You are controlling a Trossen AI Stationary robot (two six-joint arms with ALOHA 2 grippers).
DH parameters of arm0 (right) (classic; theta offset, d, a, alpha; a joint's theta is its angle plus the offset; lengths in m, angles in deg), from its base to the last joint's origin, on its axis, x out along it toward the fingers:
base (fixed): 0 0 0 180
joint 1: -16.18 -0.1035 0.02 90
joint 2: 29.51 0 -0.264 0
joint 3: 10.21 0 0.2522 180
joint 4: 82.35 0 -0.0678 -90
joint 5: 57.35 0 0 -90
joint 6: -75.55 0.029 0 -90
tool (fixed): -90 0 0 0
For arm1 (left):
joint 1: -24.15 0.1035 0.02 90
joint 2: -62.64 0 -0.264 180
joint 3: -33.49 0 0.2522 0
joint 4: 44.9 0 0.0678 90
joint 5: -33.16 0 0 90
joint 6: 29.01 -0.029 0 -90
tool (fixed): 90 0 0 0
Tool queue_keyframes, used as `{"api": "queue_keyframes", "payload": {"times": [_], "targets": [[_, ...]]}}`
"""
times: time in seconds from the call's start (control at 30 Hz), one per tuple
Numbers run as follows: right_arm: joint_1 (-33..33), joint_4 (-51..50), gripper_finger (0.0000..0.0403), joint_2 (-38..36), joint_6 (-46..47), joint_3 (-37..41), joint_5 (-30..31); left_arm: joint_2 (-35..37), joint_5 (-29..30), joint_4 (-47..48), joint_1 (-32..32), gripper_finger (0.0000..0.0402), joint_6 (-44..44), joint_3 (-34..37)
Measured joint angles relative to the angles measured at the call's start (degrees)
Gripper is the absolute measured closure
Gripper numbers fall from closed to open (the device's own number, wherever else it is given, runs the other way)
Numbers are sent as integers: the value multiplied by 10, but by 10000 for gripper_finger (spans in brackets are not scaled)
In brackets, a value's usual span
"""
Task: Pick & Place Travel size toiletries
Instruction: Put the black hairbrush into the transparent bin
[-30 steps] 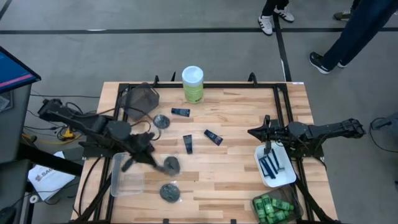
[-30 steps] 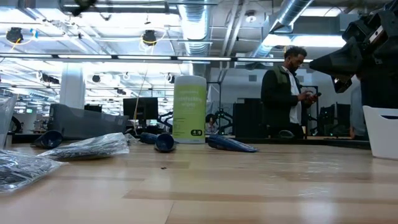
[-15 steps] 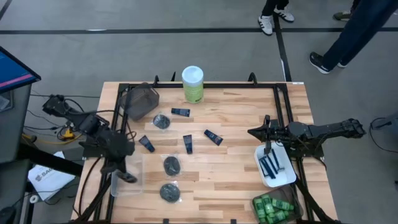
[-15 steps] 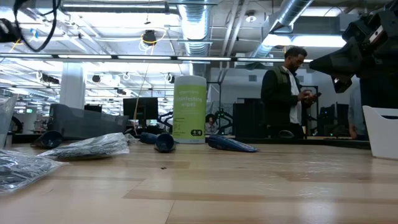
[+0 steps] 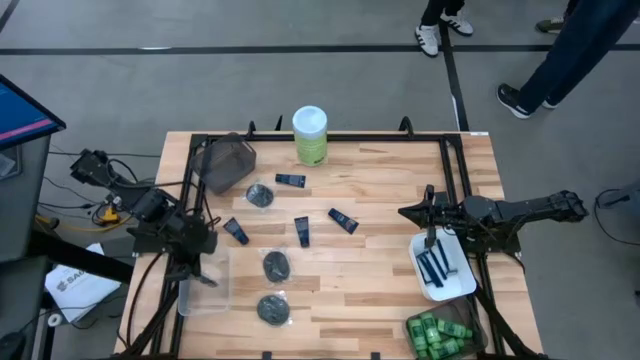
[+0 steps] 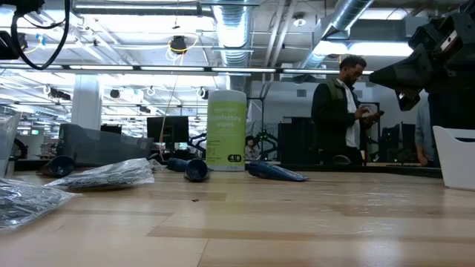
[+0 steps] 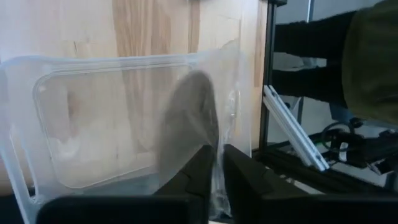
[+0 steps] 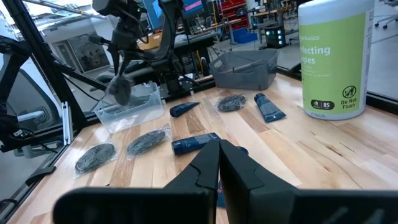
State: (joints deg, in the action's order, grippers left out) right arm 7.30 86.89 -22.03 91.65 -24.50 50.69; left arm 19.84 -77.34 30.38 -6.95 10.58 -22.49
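Over the clear plastic bin (image 5: 205, 282) at the table's left edge hangs the left gripper (image 5: 197, 268), its fingers (image 7: 245, 182) nearly pressed together on a bagged black disc (image 7: 189, 124); the left wrist view shows the dark disc hanging between the fingertips, above the bin's floor, and the right wrist view shows the same disc (image 8: 119, 90) suspended just above the bin's rim. Whether the pinch is firm or loosening cannot be told. Just beside the bin, toward the table's middle, lie two more bagged black discs (image 5: 276, 265) and (image 5: 273, 308); a third (image 5: 260, 194) rests farther back, near the grey mesh basket (image 5: 227, 163) at the rear left corner. Three short navy tubes lie between the bin and the green wipes canister (image 5: 310, 135): one (image 5: 235, 231) nearest the bin, one (image 5: 302, 231) at mid-table, one (image 5: 342, 220) beyond it, and a fourth (image 5: 290, 180) just in front of the canister. Well apart from the bin, on the opposite side, the right gripper (image 5: 407, 213) waits with fingers pressed together, empty, over the bare wood beside the white tray (image 5: 463, 285) holding blue razors (image 5: 435, 265). Bright green bottles (image 5: 436, 334) fill a container in the front right corner.
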Motion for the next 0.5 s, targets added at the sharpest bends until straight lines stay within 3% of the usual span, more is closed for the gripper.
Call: {"api": "queue_keyframes", "payload": {"times": [0.4,0.5], "targets": [[0,0,398,0,0,0,0,0,-4,-1,-44,212,-3,0],[0,0,397,0,0,0,0,0,6,-42,-51,187,-17,0]]}}
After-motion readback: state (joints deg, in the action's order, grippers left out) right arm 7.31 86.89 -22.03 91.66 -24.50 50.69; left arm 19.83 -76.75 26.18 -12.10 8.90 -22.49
